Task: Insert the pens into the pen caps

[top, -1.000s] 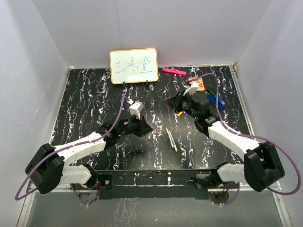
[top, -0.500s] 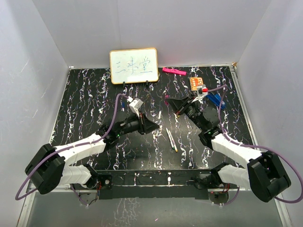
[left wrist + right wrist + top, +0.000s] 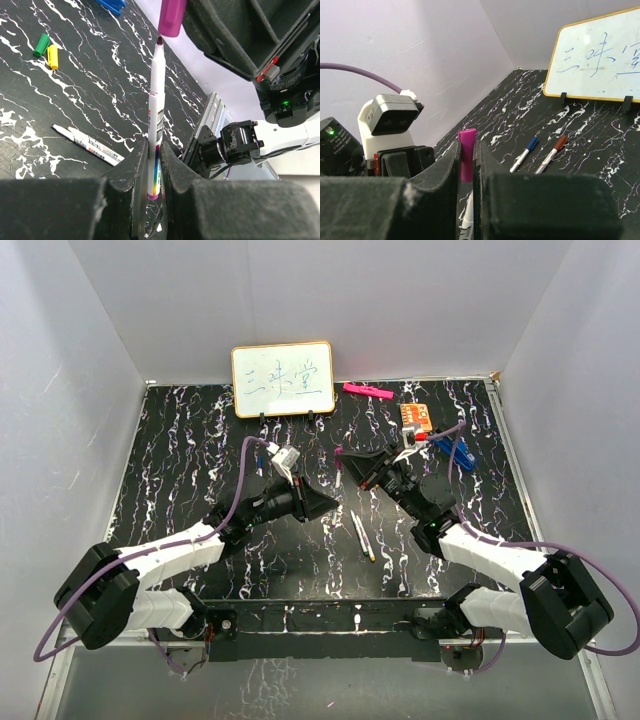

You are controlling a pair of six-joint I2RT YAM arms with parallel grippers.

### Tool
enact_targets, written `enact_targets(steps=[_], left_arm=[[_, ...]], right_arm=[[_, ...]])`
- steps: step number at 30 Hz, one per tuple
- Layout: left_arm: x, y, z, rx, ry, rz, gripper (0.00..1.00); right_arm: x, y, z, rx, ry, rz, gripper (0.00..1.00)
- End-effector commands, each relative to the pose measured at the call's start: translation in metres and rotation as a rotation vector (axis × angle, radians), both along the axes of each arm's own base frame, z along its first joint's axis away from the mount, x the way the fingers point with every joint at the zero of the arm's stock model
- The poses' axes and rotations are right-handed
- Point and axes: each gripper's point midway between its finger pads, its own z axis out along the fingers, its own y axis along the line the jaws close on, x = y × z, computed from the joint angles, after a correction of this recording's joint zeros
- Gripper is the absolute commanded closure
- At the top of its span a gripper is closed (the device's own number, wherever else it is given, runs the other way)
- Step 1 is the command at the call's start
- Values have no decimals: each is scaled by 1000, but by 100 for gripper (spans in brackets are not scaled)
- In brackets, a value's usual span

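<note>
Your left gripper [image 3: 154, 150] is clamping a white-barrelled pen [image 3: 156, 95] by its lower end, its dark purplish tip pointing right at the mouth of the purple cap [image 3: 172, 17]. Your right gripper [image 3: 466, 150] is pinching that cap. Both are hovering over mid-table [image 3: 190, 440]. Two more pens [image 3: 361, 532] are lying nearer.

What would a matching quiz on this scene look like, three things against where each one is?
Things:
1 purple cap
2 dark-tipped pen
3 green cap

Places:
A on the table beside the yellow cap
B in the right jaws
C in the left jaws

Pairs: 1-B; 2-C; 3-A
</note>
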Motion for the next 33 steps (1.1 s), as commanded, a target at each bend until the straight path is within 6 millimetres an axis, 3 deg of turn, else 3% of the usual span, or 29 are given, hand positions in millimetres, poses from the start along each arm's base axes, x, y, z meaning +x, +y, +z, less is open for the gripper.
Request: enact_targets(steps=[1, 33], left_arm=[[1, 1, 20, -56, -66, 3, 100], [8, 8, 16, -45, -82, 60, 100]], right_arm=[[1, 1, 26, 34, -78, -21, 100], [-4, 7, 27, 32, -53, -5, 100]])
